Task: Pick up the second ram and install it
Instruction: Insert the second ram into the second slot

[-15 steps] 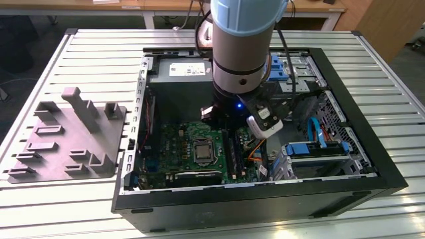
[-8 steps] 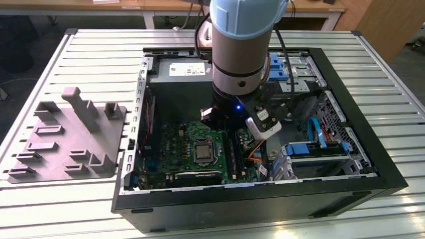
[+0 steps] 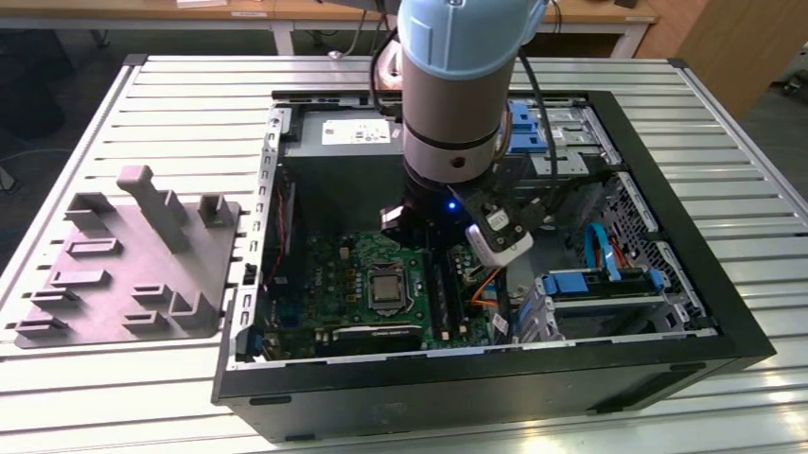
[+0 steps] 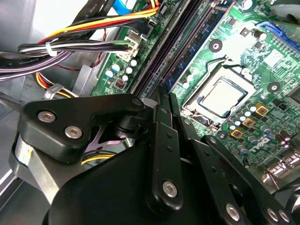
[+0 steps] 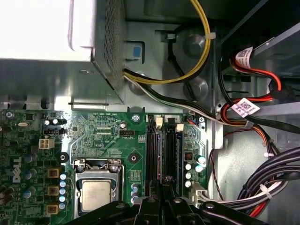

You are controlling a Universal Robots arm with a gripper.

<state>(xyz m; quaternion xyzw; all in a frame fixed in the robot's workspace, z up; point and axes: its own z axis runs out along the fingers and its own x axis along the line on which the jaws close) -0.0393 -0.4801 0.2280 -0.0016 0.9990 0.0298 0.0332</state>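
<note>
An open computer case (image 3: 688, 274) is set at the middle of the slatted tabletop (image 3: 189, 95), and a grey fixture tray (image 3: 215, 255) is laid near the tabletop's edge at the exterior view's left. The arm (image 3: 448, 95) is reached down into the case, over the motherboard (image 3: 354, 284). In both wrist views the gripper (image 4: 168, 96) (image 5: 164, 183) is held above the bank of long black slots (image 5: 152, 150), between the processor socket (image 5: 96, 194) and the motherboard's edge where bundled cables (image 5: 276, 173) are gathered. Its black fingers (image 4: 159, 140) are seen pressed together, with only a thin slit left between the tips; whether anything thin is pinched there cannot be told. In the second wrist view the second ram (image 4: 194, 49) is seen as a dark blue-green strip with dark chips, stood on edge along the slots on the side towards the socket, one end just beside the fingertips. Whether it is fully seated in a slot cannot be told.
</note>
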